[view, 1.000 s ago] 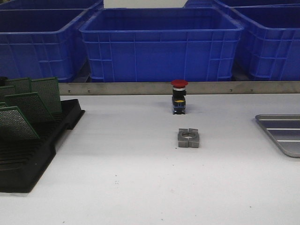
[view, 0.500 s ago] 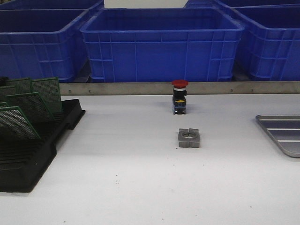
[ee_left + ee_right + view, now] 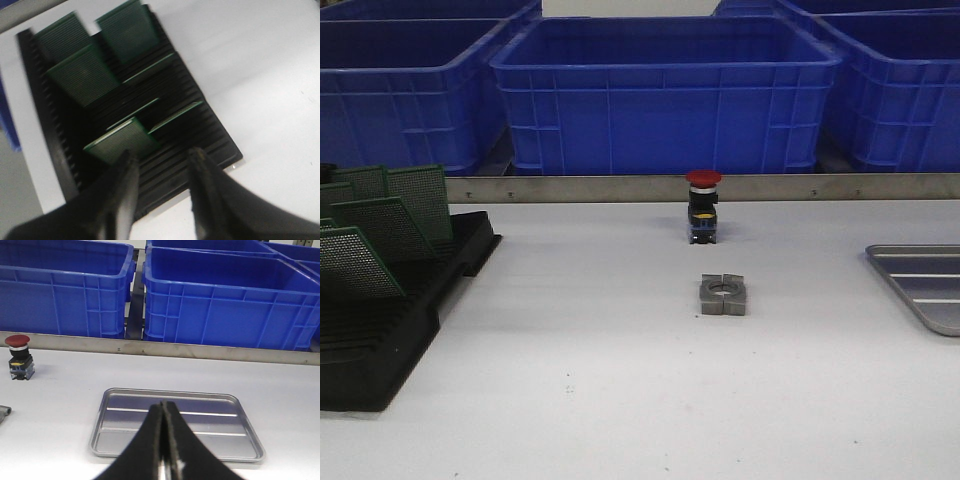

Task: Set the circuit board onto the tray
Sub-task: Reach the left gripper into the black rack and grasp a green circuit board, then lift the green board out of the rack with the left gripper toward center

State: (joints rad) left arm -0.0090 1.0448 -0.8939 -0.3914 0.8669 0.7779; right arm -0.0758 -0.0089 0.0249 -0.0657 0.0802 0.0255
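Several green circuit boards (image 3: 122,141) stand in the black rack (image 3: 170,150) below the open left gripper (image 3: 162,172); the right gripper (image 3: 164,440), closed, hovers over the tray (image 3: 240,412) at three o'clock.

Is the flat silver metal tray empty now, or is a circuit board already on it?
Empty. The flat silver metal tray shows only its bare ridged bottom in the right wrist view.
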